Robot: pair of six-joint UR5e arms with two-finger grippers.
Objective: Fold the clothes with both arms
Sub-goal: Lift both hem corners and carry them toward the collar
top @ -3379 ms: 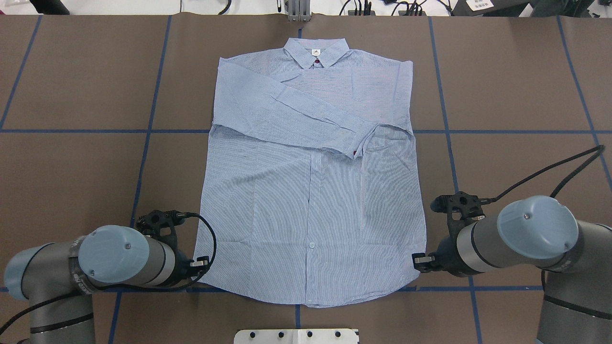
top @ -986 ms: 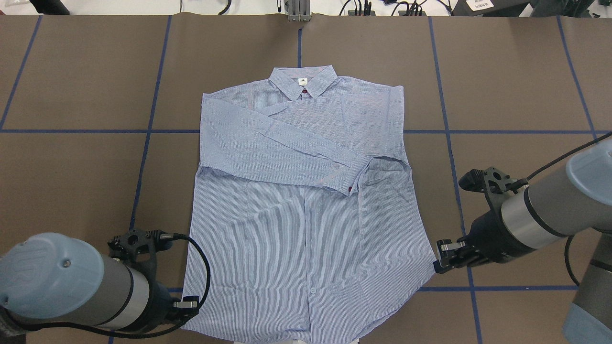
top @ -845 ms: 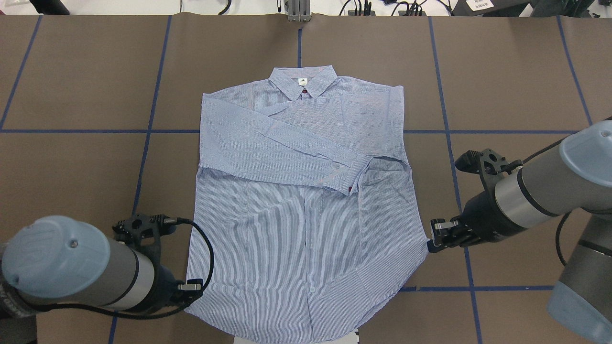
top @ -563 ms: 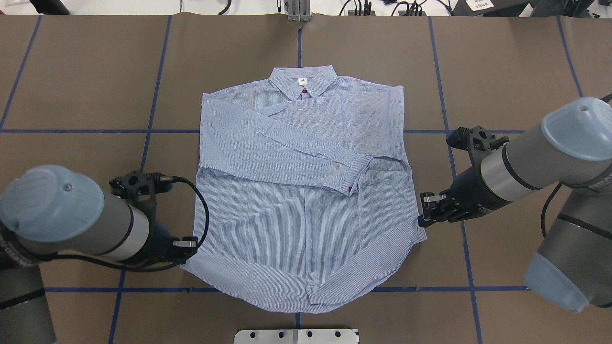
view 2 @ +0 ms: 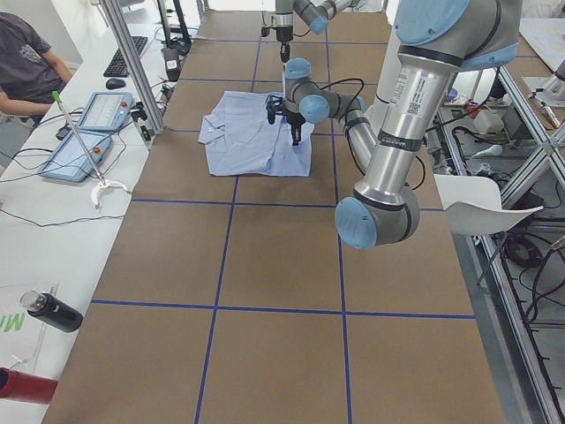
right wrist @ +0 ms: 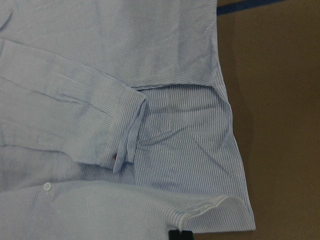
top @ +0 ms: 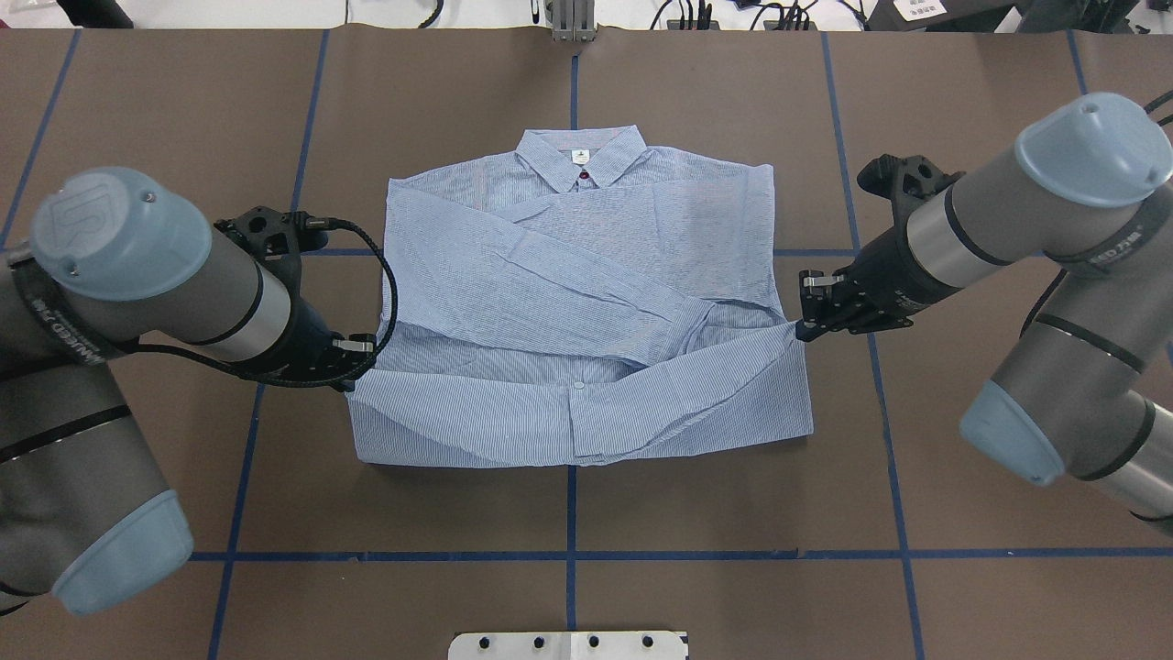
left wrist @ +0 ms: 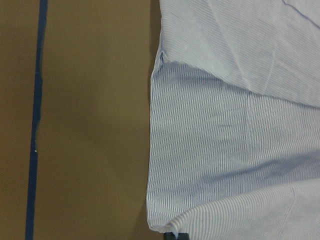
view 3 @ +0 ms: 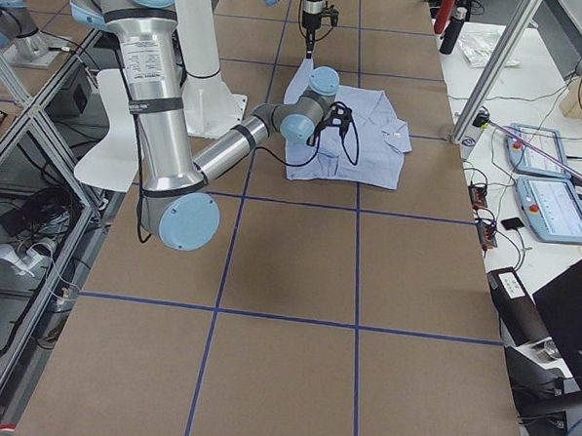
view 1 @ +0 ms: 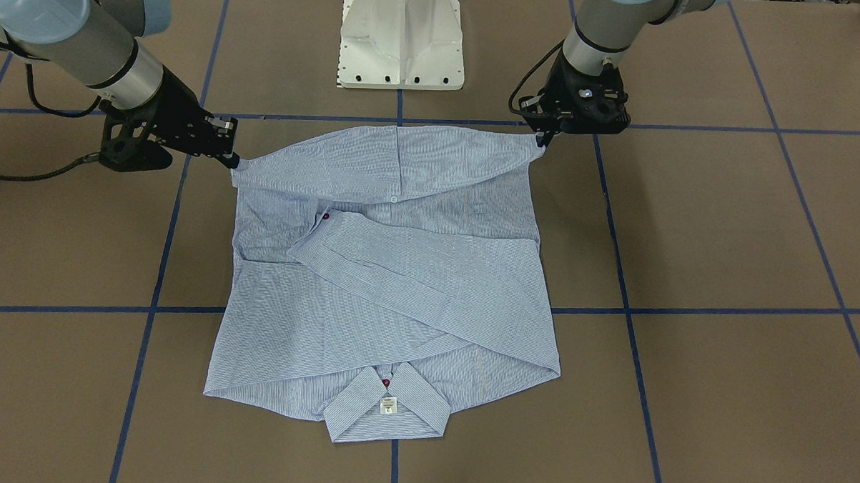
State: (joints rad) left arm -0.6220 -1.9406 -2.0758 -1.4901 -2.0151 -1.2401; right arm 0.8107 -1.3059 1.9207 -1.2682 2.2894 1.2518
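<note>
shirt (top: 586, 302) mid-table (top: 962, 137), collar far side, hem doubled up over body | L jaws pinched on one hem corner, R jaws on the other | front cam: red cuff button (view 1: 326, 216), not seen overhead | table brown, blue tape grid | L-side cam only: seated operator (view 2: 26, 62) | both side cams: tablets (view 2: 106, 110)

White letters are running along a dark band (top: 48, 316) on the left arm (top: 211, 302), well behind the left gripper (top: 354, 378). More are running along a second band (top: 1116, 249) on the right arm (top: 990, 220), behind the right gripper (top: 801, 330). All are looking too small to read. The white neck label (top: 579, 157) on the shirt (top: 586, 275) is showing only a tiny blurry mark.
</note>
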